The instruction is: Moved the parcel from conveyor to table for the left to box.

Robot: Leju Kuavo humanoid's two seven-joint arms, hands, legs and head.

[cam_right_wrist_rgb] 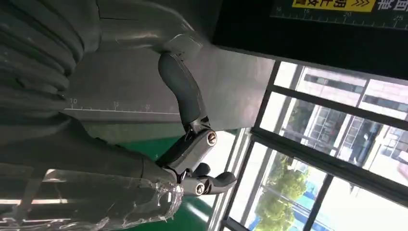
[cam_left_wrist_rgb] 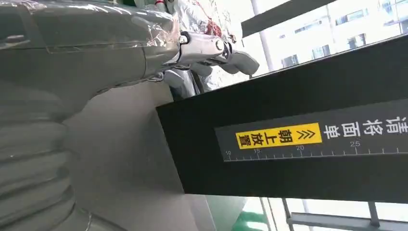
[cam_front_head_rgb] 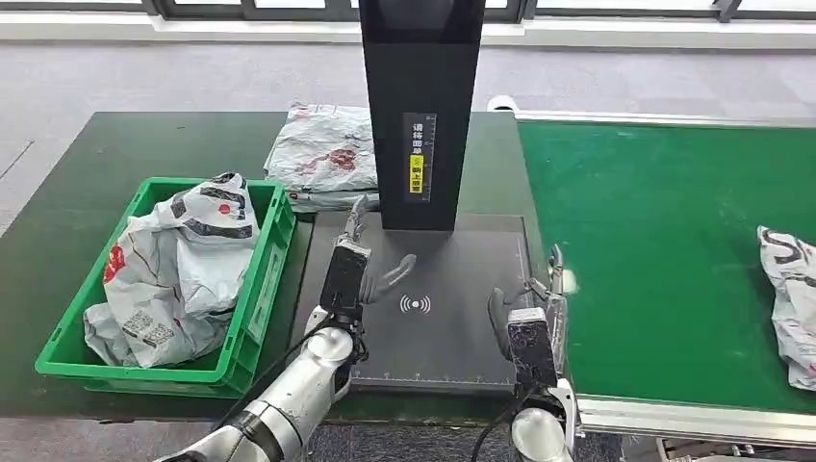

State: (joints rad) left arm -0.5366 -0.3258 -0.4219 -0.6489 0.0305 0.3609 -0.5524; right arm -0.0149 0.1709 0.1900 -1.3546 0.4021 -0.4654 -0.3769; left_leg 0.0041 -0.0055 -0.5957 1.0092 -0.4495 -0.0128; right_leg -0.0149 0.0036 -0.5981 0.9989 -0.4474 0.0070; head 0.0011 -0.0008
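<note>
Parcel (cam_front_head_rgb: 792, 303) lying at the far right edge of the green conveyor (cam_front_head_rgb: 654, 250), grey-white plastic, crumpled, partly cut off by the frame, well apart from both hands. Left hand (cam_front_head_rgb: 358, 258) hovering over the left part of the dark scanner pad (cam_front_head_rgb: 433, 337), fingers spread and reaching toward the black upright column (cam_front_head_rgb: 420, 106), thumb sticking out to the side, nothing held. From the left wrist, same story: fingers (cam_left_wrist_rgb: 211, 50) extended and apart, black column face with its yellow label (cam_left_wrist_rgb: 279, 137) close by. Right hand (cam_front_head_rgb: 534, 308) poised at the right edge of the pad, just beside the conveyor's edge, thumb out toward the pad, fingers apart, nothing gripped. From the right wrist, thick grey thumb (cam_right_wrist_rgb: 180, 89) bent over the pad's ruler markings, darker fingers (cam_right_wrist_rgb: 211, 182) loosely extended over the green belt, nothing between them. Over on the left, green crate (cam_front_head_rgb: 255, 318) on the dark green table (cam_front_head_rgb: 58, 212), already stuffed with a white bagged parcel (cam_front_head_rgb: 173, 274) showing red and grey print. Behind it, another bagged package (cam_front_head_rgb: 322, 154) lying flat on the table, touching the column's left side as seen from the head.
</note>
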